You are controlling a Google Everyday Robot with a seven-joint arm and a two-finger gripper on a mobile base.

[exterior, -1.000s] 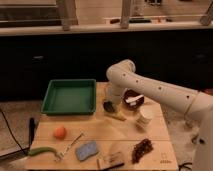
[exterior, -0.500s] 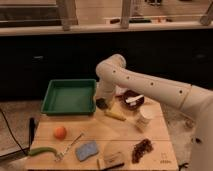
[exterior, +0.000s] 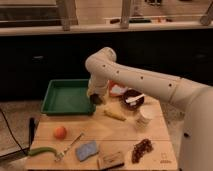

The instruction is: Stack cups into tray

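The green tray (exterior: 59,100) lies at the table's back left and looks empty. My gripper (exterior: 95,98) hangs from the white arm at the tray's right rim, high over the table. A small dark shape sits at the gripper's tip; I cannot tell whether it is the metal cup. The whitish cup (exterior: 144,120) stands upright on the table to the right, apart from the gripper. The dark bowl (exterior: 132,100) with a white utensil sits behind that cup.
A yellow item (exterior: 115,114) lies just right of the gripper. An orange (exterior: 60,131), a green vegetable (exterior: 40,151), a fork (exterior: 70,146), a blue sponge (exterior: 87,150), a brown bar (exterior: 111,160) and a dark cluster (exterior: 141,149) lie along the front. A red-and-white item (exterior: 118,89) sits behind the arm.
The arm has swung left. The gripper moved from beside the dark bowl to the tray's right rim.
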